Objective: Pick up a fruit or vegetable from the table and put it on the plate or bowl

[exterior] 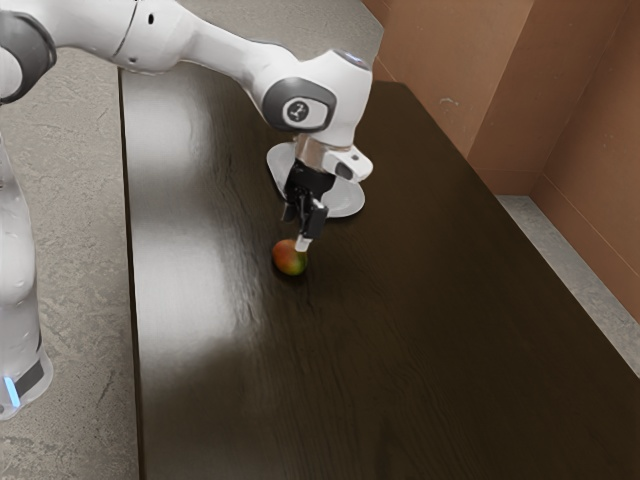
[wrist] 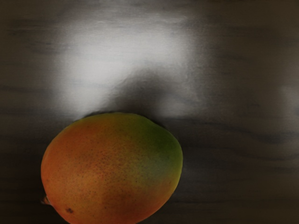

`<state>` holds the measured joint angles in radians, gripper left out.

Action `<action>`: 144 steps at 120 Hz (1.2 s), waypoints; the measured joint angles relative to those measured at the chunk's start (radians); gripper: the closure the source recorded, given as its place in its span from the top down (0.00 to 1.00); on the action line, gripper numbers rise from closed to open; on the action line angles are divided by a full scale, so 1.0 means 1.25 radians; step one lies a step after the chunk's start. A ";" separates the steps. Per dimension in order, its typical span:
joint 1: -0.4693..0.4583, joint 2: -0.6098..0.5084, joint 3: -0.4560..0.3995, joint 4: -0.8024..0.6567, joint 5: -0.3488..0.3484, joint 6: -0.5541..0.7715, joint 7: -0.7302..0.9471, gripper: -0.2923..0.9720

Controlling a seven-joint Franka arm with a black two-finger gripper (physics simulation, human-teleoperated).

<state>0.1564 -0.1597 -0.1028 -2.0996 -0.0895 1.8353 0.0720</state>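
Observation:
A mango, orange-red with a green patch, lies on the dark wooden table near its middle. My gripper hangs just above the mango's far side, pointing down, its fingers open with nothing between them. In the wrist view the mango sits right under my hand, resting on the table. A white plate stands just behind the gripper, partly hidden by my hand.
The table's edge runs along the exterior view's left side, with grey floor beyond it. Brown walls stand past the table's far right. Bare tabletop spreads in front of the mango.

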 joint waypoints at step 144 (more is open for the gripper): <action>0.000 0.125 0.045 0.006 -0.021 0.090 0.085 0.77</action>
<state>0.1560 -0.0031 -0.0471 -2.0927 -0.1160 1.9474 0.1782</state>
